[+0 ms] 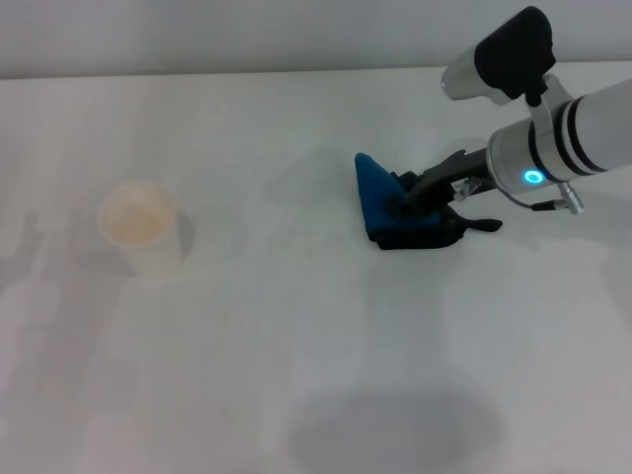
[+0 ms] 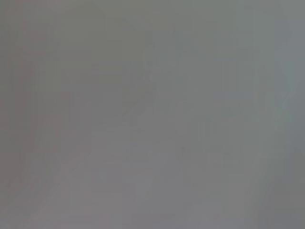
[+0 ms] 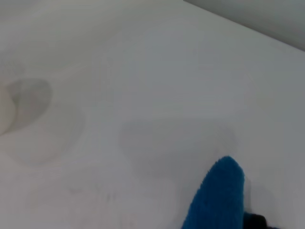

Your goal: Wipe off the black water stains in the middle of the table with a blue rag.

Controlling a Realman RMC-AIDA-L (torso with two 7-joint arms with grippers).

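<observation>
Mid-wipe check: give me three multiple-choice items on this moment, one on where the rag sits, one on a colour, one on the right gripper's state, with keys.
1. Where is the rag relative to the cup?
A. On the cup's right, apart from it
B. Inside the cup
C. Touching the cup's left side

2. What colour is the rag?
A. Red
B. Blue
C. Yellow

3. What is the right gripper doing?
A. Parked off the table
B. Hovering open above the cup
C. Down on the rag, holding it

Answers: 1 A, the head view shows the blue rag on the table well right of the cup. 2 B, its pile is plainly blue. 3 C, the right gripper presses into the rag.
</observation>
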